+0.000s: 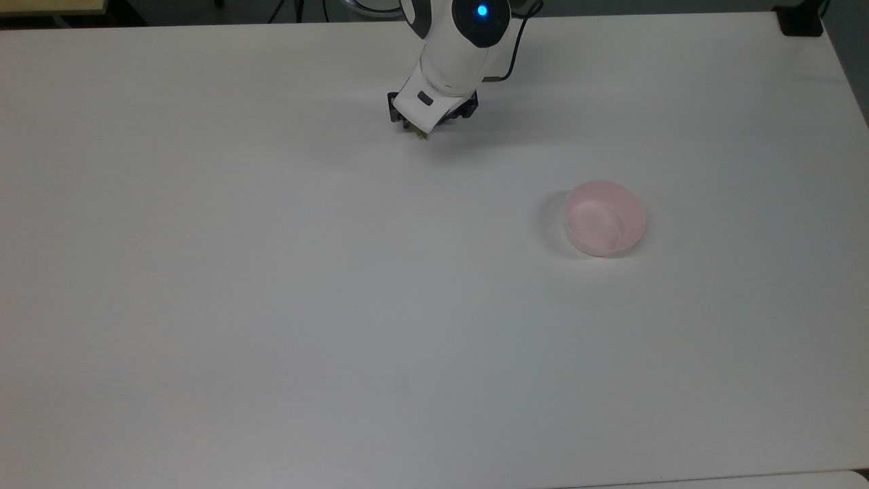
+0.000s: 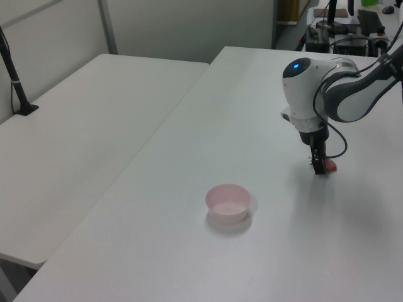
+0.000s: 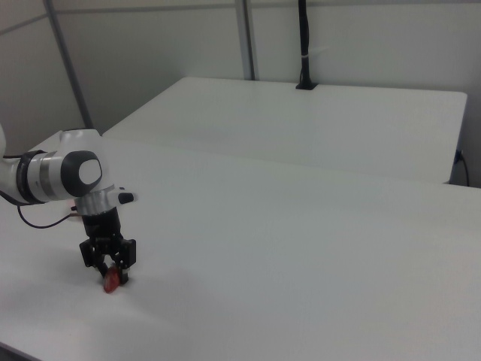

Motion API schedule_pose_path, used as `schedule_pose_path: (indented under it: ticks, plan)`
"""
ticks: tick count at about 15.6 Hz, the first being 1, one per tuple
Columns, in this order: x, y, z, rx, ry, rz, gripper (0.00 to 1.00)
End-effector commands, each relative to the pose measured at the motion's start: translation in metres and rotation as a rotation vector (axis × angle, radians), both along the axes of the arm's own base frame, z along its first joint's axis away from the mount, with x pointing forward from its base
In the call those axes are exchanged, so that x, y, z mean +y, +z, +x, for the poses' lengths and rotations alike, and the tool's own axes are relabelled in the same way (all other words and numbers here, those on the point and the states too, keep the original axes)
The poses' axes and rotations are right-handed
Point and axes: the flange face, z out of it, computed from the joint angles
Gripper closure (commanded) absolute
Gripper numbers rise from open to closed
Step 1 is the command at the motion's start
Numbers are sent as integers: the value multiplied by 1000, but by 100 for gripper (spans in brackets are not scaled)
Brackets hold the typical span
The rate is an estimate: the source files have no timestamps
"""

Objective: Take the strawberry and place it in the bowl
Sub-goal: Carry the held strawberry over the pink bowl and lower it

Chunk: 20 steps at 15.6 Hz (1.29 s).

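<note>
The strawberry (image 3: 111, 282) lies on the white table (image 1: 271, 285), red, with only a tip of its green cap (image 1: 423, 135) peeking from under the arm in the top view. My gripper (image 3: 111, 275) is lowered straight down over it, open, one finger on each side of the berry. In the left view the berry (image 2: 330, 167) shows red just beside the fingertips of the gripper (image 2: 319, 168). The pale pink bowl (image 1: 604, 217) stands empty, well apart toward the top view's right; it is also in the left view (image 2: 228, 202).
A second white table (image 2: 94, 126) adjoins along the left view's left, with a black post (image 2: 16, 85) on it. Equipment sits behind the arm's base (image 2: 352, 19). A black block (image 1: 801, 20) sits at the table's far right corner in the top view.
</note>
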Motion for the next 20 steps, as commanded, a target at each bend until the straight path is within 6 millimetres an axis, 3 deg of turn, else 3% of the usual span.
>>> schedule_pose_path:
  ticks: [1,4,6,7,11,13,15,18,20]
  plan:
    - [-5,-1,-2,-6,43,13,85]
    - [-6,5,0,-12,36,15,92]
    - [-4,32,10,-39,26,26,90]
    - [-2,54,22,-47,22,34,90]
    - [14,173,77,-150,2,208,83]
    - [26,201,95,-209,10,239,80]
    - [59,209,109,-234,32,280,79]
    - [107,193,137,-254,19,276,74]
    - [146,174,144,-293,-1,275,70]
